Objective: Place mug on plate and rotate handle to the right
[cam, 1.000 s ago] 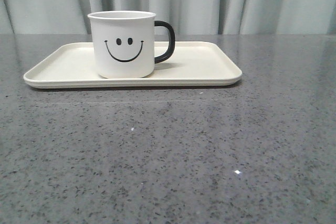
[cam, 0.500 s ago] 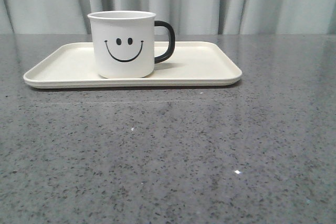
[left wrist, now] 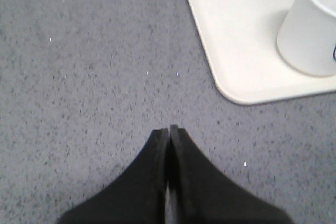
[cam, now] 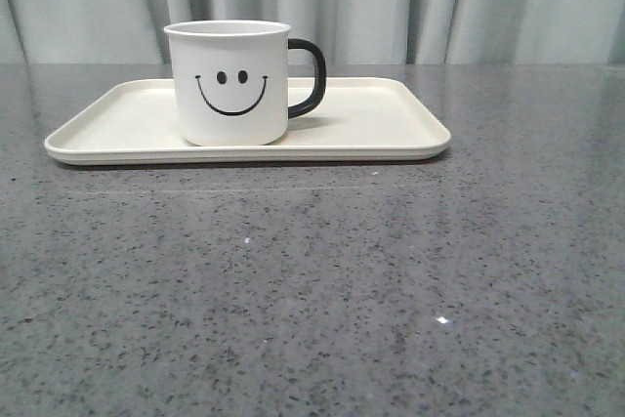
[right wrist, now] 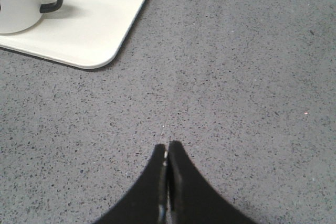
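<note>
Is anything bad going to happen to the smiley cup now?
Probably not much. The mug stands upright on the plate, its handle pointing right, and both grippers, left and right, are shut and off the plate. One small risk: the mug sits left of the plate's middle, so a bump to the plate could slide it toward that rim.

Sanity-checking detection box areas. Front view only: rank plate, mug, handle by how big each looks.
1. plate: largest, far wider than anything on it.
2. mug: second; taller than the plate looks, but much narrower.
3. handle: smallest, a thin loop on the mug's right side.

No close calls here.
</note>
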You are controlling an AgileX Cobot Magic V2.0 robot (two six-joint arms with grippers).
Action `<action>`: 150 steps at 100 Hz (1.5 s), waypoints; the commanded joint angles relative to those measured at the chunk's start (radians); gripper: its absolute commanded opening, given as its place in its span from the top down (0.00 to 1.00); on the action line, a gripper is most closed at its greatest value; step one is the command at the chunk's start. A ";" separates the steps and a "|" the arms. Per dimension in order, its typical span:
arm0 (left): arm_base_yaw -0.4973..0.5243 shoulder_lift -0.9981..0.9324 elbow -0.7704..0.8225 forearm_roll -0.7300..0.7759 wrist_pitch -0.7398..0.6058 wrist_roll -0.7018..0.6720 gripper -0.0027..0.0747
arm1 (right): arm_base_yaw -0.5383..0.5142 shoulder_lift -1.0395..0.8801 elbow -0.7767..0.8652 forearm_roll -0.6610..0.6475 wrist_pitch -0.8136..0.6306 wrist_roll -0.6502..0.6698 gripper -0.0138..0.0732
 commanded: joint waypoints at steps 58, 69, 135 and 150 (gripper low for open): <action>0.003 -0.391 0.548 -0.011 -0.693 0.000 0.99 | -0.005 -0.001 -0.026 0.014 -0.065 0.000 0.92; 0.010 -0.471 0.618 -0.011 -0.703 0.000 0.99 | -0.005 -0.001 -0.026 0.014 -0.065 0.000 0.92; 0.094 -0.712 0.697 -0.011 -0.667 0.000 0.99 | -0.005 -0.001 -0.026 0.014 -0.064 0.000 0.92; 0.094 -0.712 0.697 -0.011 -0.667 0.000 0.99 | -0.005 -0.001 -0.026 0.014 -0.064 0.000 0.92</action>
